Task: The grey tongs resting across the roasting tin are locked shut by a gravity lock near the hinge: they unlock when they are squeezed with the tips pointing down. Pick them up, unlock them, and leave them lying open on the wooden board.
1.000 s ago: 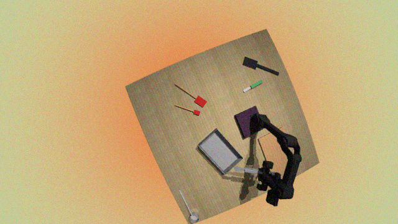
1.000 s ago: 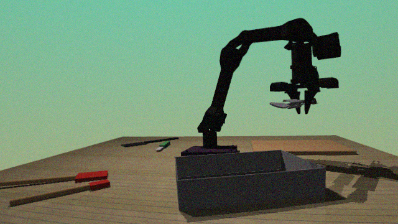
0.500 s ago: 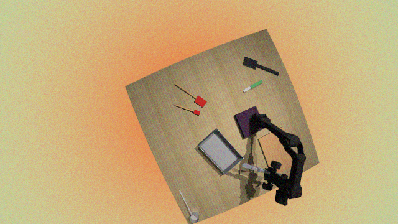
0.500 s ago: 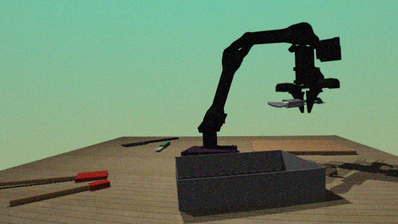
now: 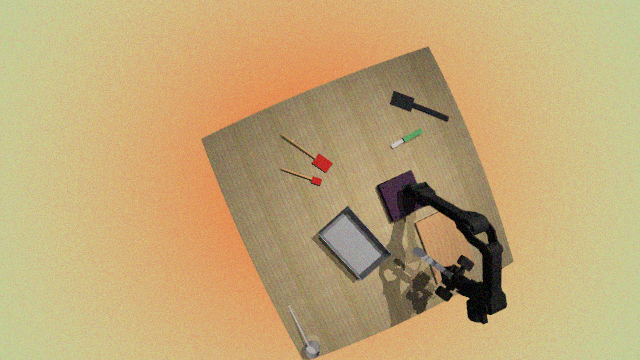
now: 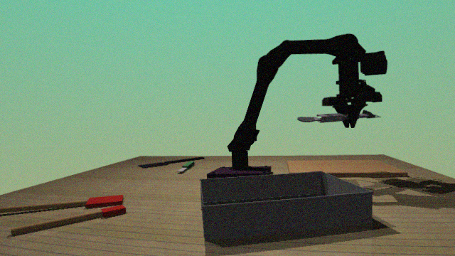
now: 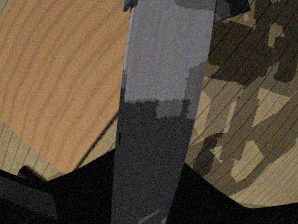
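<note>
The grey tongs (image 5: 434,262) (image 6: 308,119) (image 7: 167,55) are held in the air, lying almost level, with their two arms close together. My gripper (image 5: 449,276) (image 6: 350,124) is shut on them partway along, pointing straight down. In the wrist view the tongs run up the middle of the picture between the black fingers. The wooden board (image 5: 445,237) (image 6: 355,167) (image 7: 55,75) lies on the table below; in the top view the tongs appear across its edge. The grey roasting tin (image 5: 350,245) (image 6: 284,220) stands empty on the table. The gripper hides part of the tongs.
The arm's purple base (image 5: 392,197) (image 6: 238,172) stands beside the board. Two red-headed tools (image 5: 322,163) (image 6: 104,201), a green and white tool (image 5: 412,135) (image 6: 188,166), a black spatula (image 5: 402,101) and a ladle (image 5: 311,348) lie farther off on the table.
</note>
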